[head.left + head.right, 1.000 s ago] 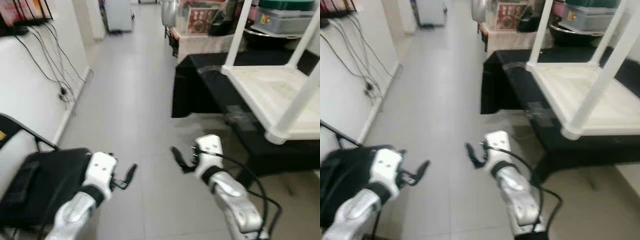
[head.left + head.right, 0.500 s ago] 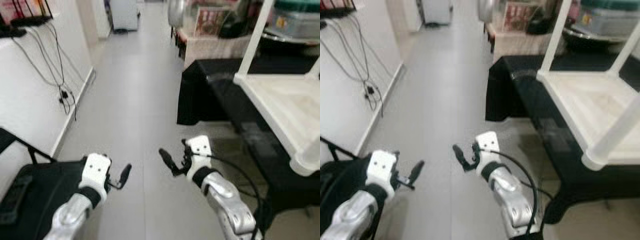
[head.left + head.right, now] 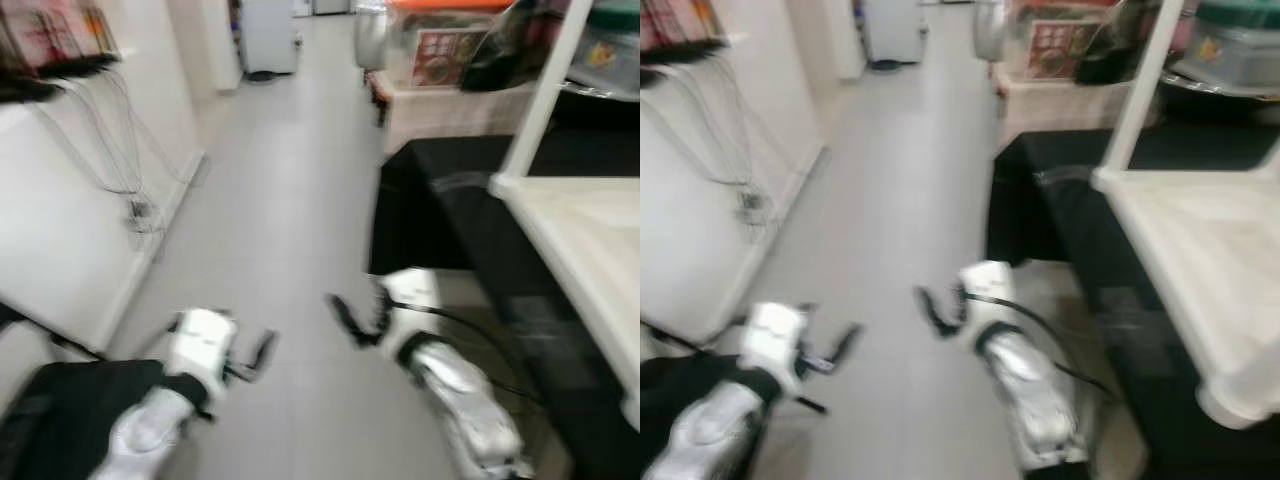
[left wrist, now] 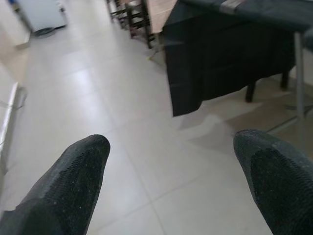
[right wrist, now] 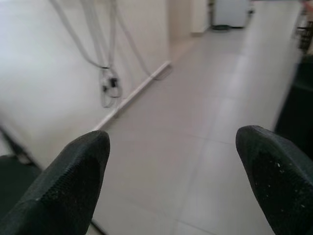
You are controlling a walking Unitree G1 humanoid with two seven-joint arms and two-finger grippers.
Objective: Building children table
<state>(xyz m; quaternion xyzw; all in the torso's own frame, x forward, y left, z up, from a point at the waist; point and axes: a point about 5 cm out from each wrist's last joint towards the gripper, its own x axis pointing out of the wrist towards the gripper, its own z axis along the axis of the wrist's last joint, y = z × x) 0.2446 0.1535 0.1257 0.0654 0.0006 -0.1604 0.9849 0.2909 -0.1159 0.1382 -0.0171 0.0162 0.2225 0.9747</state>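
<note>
- Grippers hang low over the grey tile floor (image 3: 290,190), both holding nothing; the head views are blurred.
- Left gripper (image 3: 262,350) is held out in front of the robot's left side, beside a black chair (image 3: 70,410). In the left wrist view its fingers (image 4: 68,181) are spread wide with only floor between them.
- Right gripper (image 3: 345,320) is near the middle of the floor, pointing toward the left wall. In the right wrist view its fingers (image 5: 73,176) are also spread wide, nothing between them.
- White table (image 3: 1200,270) lies upside down on a black-draped table (image 3: 1070,200) to the robot's right, with its white legs (image 3: 1140,85) standing upward. It is well apart from both grippers.
- Cables (image 3: 120,160) hang down the white wall on the left.
- Boxes (image 3: 440,50) and other clutter sit behind the black table.
</note>
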